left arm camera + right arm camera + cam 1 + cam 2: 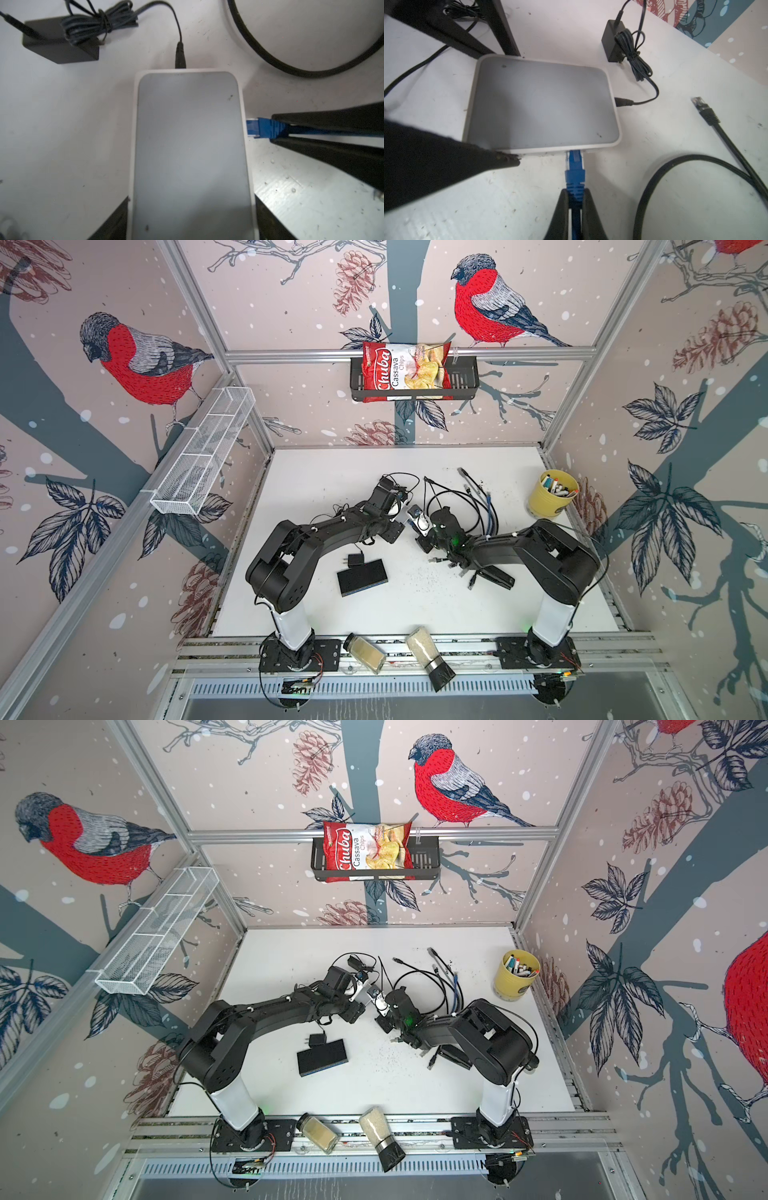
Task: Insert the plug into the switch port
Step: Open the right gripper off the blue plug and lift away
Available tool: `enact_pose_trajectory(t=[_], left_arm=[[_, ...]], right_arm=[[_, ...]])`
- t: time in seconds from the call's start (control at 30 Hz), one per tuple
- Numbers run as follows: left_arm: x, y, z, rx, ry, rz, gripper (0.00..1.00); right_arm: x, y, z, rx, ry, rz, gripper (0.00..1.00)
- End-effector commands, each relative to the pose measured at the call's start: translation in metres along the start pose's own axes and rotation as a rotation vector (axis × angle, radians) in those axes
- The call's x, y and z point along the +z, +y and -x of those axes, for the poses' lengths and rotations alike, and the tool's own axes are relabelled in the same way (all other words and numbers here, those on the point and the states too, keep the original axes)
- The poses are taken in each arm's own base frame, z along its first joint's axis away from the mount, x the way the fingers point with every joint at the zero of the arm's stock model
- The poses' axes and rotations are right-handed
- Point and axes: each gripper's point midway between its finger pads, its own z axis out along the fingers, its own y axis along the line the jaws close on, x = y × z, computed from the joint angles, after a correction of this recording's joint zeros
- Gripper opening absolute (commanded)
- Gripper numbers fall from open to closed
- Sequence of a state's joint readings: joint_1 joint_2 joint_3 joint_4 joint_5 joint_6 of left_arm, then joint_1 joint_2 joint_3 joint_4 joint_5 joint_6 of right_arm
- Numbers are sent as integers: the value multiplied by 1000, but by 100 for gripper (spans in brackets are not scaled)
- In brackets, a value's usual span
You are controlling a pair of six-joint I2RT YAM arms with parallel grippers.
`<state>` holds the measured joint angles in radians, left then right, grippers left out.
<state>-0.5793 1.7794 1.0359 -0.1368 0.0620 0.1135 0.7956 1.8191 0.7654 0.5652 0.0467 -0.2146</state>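
Right tool (574,194) pinches the blue plug (574,166) by its boot, nose already in the switch (542,104) port on the counter (332,472); left tool (191,199) spans wide, clamping the switch. Looks only partly in, so a final push and release remain. Yellow cup (544,506) holds markers (559,488), wall basket (463,383) a chips bag (405,366), mesh rack (199,456) looks empty.

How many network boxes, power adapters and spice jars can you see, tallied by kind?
Network boxes: 2, the white switch and the black box.
Power adapters: 2, the far adapter and the near adapter.
Spice jars: 2, the short jar and the tall grinder.
Total: 6.
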Motion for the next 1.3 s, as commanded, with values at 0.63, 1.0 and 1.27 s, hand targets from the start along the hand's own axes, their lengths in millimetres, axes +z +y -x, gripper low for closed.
enact_pose_trajectory(t=[0.63,1.0,1.27], left_arm=[[29,35,-20,-322,116,26,67],[21,39,-5,-344,85,37,97],[-10,31,29,-322,-51,-16,98]], right_arm=[[-53,-71,65,168,-213,-109,21],[-76,-76,66,191,-214,-130,21],[-88,-87,65,187,-172,-167,21]])
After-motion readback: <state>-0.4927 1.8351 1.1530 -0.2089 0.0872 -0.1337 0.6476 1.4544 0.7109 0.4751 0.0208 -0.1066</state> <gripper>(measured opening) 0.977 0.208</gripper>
